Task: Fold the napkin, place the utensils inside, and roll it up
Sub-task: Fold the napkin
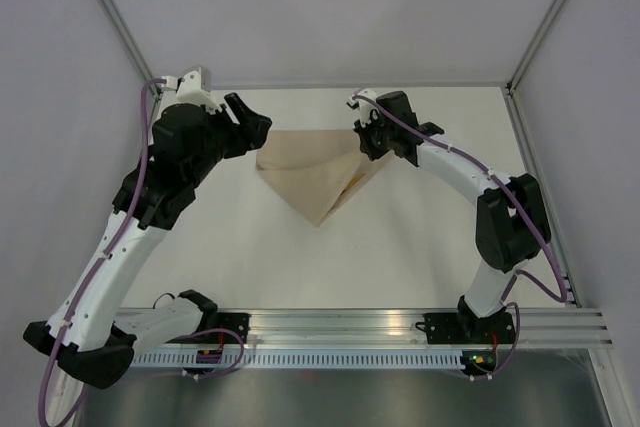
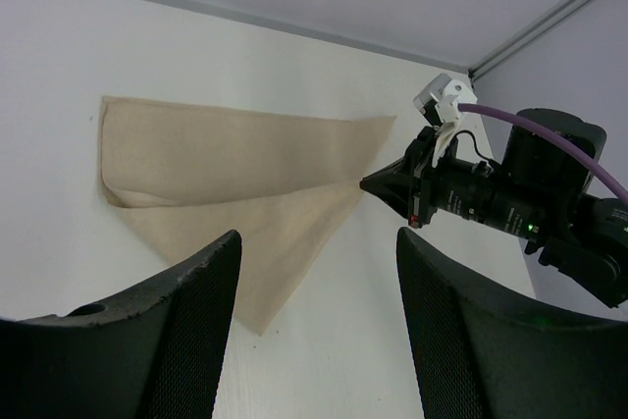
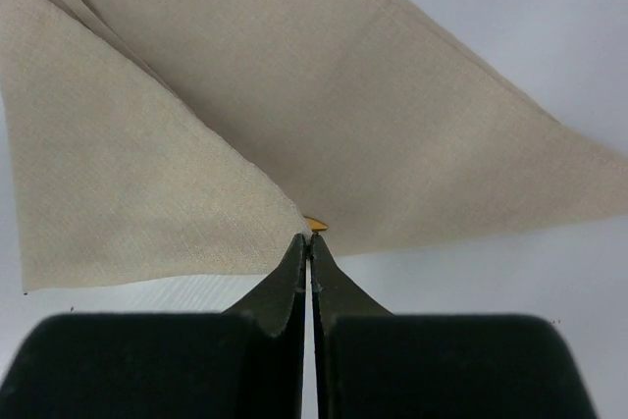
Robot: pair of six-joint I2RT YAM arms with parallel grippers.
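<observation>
Toward the far edge of the bench, the right claw is clenched on a corner of the napkin, holding that flap raised, likely for folding. The left claw hovers released nearby.

At the tips of my right gripper, only a tiny orange speck peeks from under the napkin, too small to name. The napkin runs off the top and both side edges of my right wrist view.
</observation>
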